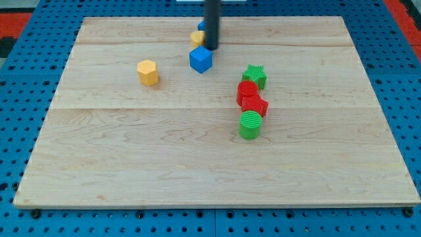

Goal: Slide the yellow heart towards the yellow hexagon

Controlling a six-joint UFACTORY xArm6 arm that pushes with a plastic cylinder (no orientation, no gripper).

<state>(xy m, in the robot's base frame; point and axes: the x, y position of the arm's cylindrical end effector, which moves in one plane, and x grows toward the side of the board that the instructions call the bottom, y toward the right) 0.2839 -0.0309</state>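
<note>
A dark rod descends from the view's top onto a pale wooden board [131, 164] of lengthwise planks, which rests on a blue perforated base [20, 39]; a red strip shows at both top corners. No lettering or brand can be read anywhere. The rod carries no gripper, so nothing is grasped; its tip [211, 47] stands on the wood near the board's top edge. The yellow heart [197, 37], partly hidden so its shape is hard to confirm, lies just beside the tip on the view's left. A second blue block [202, 26] peeks out behind the rod. The blue cube [200, 59] sits just below the tip, slightly left. The yellow hexagon [148, 72] stands well to the tip's lower left, with bare wood between it and the heart. To the tip's lower right, 4 blocks form a chain: a green star [254, 76], 2 red blocks [247, 90] [255, 105] touching, and a green cylinder [250, 124]. The board's lower half and left side lie open.
</note>
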